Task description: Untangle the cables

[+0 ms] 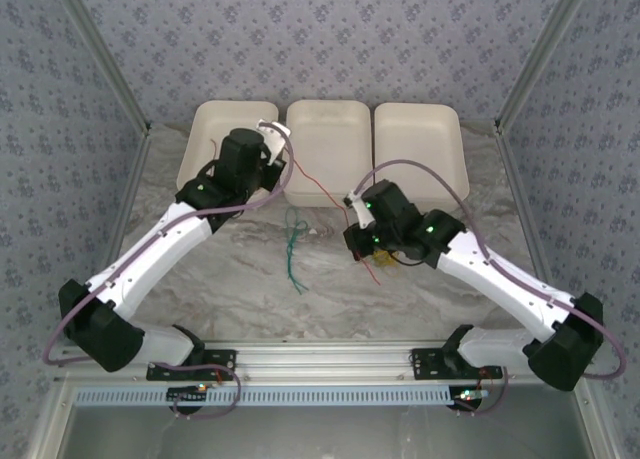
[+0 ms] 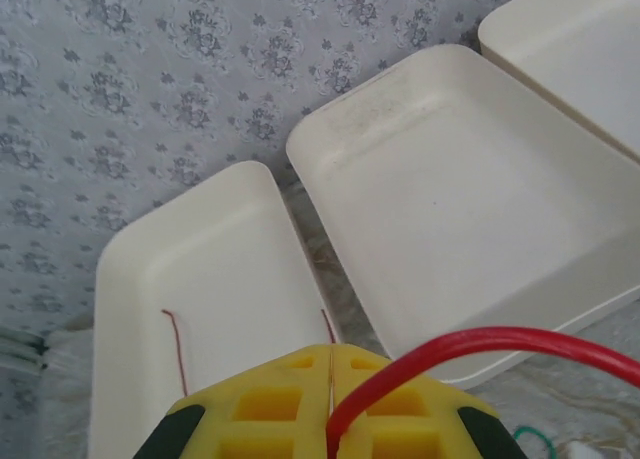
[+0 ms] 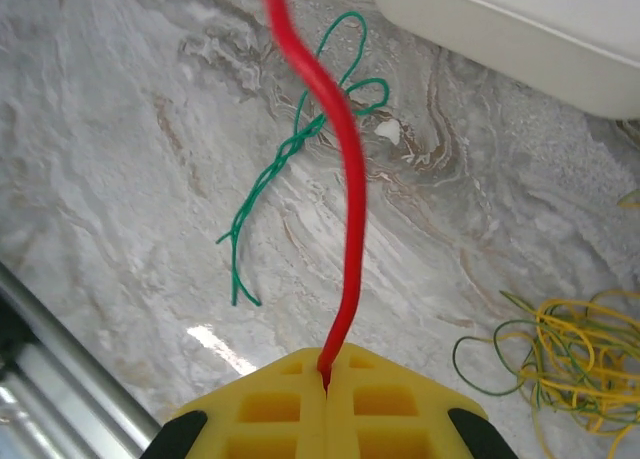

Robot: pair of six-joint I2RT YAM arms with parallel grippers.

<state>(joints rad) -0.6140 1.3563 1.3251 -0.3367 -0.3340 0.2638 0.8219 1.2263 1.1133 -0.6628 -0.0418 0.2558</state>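
Note:
A red cable (image 1: 312,187) is stretched between both grippers above the table. My left gripper (image 1: 278,139) hovers over the gap between the left and middle trays. It is shut on the red cable (image 2: 470,341), which arcs off to the right. Beyond the fingertips (image 2: 345,354), a thin red strand (image 2: 176,347) lies in the left tray (image 2: 210,249). My right gripper (image 3: 326,357) is shut on the other stretch of the red cable (image 3: 345,179), above the marble top. A twisted green cable (image 3: 283,154) lies loose on the table (image 1: 293,249). A yellow and green tangle (image 3: 570,364) sits beside the right gripper (image 1: 356,247).
Three white trays stand in a row at the back: left (image 1: 205,139), middle (image 1: 325,144), right (image 1: 420,144). An aluminium rail (image 1: 320,359) runs along the near edge. Patterned walls close in the sides and back. Bare marble (image 1: 250,289) lies in front of the green cable.

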